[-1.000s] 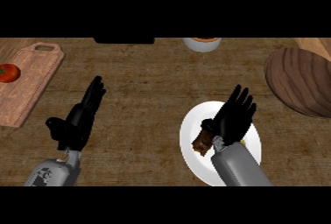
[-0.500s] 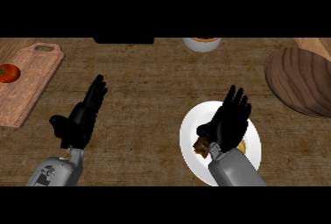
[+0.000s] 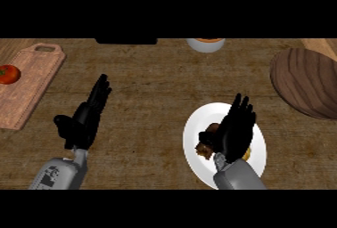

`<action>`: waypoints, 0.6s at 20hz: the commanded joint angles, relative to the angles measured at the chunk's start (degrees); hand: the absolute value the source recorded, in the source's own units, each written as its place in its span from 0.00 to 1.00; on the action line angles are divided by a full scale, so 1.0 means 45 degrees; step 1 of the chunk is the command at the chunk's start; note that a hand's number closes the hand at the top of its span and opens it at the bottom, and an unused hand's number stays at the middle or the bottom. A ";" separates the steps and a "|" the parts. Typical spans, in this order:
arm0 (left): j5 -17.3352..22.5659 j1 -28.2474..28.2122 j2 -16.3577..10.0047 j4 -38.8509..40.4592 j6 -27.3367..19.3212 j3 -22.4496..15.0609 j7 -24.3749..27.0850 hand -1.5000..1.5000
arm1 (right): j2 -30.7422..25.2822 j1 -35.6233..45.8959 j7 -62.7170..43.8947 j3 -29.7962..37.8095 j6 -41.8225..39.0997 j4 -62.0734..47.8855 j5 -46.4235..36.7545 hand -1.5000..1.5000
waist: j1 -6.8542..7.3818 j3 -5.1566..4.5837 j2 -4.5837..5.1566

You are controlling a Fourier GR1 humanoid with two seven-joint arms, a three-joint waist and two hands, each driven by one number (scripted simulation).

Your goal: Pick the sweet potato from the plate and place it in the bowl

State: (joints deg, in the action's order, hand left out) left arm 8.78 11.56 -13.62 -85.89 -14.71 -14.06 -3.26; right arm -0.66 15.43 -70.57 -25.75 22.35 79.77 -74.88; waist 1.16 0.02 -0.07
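A white plate (image 3: 197,129) lies on the counter at the lower right of the head view. On it rests the brown sweet potato (image 3: 208,143), mostly covered by my right hand (image 3: 236,128). That hand hovers over the plate with its fingers straight and pointing away from me, open, touching or just above the potato; contact is not clear. The wooden bowl (image 3: 306,83) sits at the right edge, beyond the plate. My left hand (image 3: 84,119) is open at the left, fingers up, resting above bare counter.
A wooden cutting board (image 3: 29,89) with a red tomato (image 3: 6,74) lies at the far left. A small white cup (image 3: 205,43) stands at the back edge, beside a dark object (image 3: 126,41).
My right hand has drawn back toward me and slightly left over the plate, uncovering the far end of the sweet potato. The left hand has barely moved.
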 commanded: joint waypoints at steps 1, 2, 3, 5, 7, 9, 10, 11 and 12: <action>0.0019 -0.0017 0.0077 0.0263 0.0123 0.0079 0.0297 0.50 | 0.0140 0.0045 -0.3246 -0.0184 0.1668 -0.0348 -0.0008 0.00 | -0.0002 -0.0003 0.0054; -0.0339 -0.0243 0.0239 -0.0115 -0.0155 -0.0399 0.0003 0.50 | 0.0140 -0.0576 -0.3245 -0.0508 0.2031 -0.0239 -0.0057 0.00 | 0.0015 0.0012 -0.0005; -0.0261 -0.0346 0.0407 0.0222 -0.0247 -0.0243 0.0293 0.50 | 0.0141 -0.0254 -0.3244 -0.0092 0.1964 -0.0266 0.0203 0.00 | -0.0012 0.0003 0.0039; -0.0151 -0.0133 0.0169 -0.0016 -0.0021 -0.0103 0.0006 0.50 | 0.0141 -0.0408 -0.3244 -0.0342 0.2103 -0.0348 0.0004 0.00 | -0.0011 0.0003 0.0010; -0.0019 -0.0228 -0.0183 -0.0306 0.0225 0.0100 -0.0137 0.50 | 0.0141 -0.0716 -0.3243 -0.0296 0.2713 -0.0557 -0.0269 0.00 | -0.0006 0.0007 -0.0001; -0.0052 -0.0104 -0.0190 -0.0102 0.0301 0.0228 0.0239 0.50 | 0.0141 -0.0679 -0.3243 -0.0390 0.2663 -0.0803 -0.0281 0.00 | 0.0001 -0.0001 0.0026; -0.0091 -0.0515 -0.0039 -0.0248 0.0201 0.0026 0.0174 0.50 | 0.0142 -0.1011 -0.3243 -0.0363 0.2607 -0.0632 -0.0448 0.00 | -0.0038 -0.0003 -0.0008; -0.0174 -0.0446 0.0014 -0.0356 0.0111 -0.0060 -0.0034 0.50 | 0.0142 -0.0665 -0.3244 -0.0093 0.2410 -0.1007 -0.0515 0.00 | -0.0001 -0.0001 0.0007; 0.0067 -0.0379 0.0020 -0.0304 0.0128 0.0220 -0.0059 0.50 | 0.0142 -0.1046 -0.3245 0.0041 0.2170 -0.0920 -0.0681 0.00 | -0.0093 -0.0008 -0.0003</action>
State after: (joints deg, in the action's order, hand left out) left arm 8.40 10.27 -13.48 -86.59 -14.26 -13.86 -3.02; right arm -0.46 10.92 -70.70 -25.73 29.95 77.03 -76.13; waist 1.01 0.00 -0.15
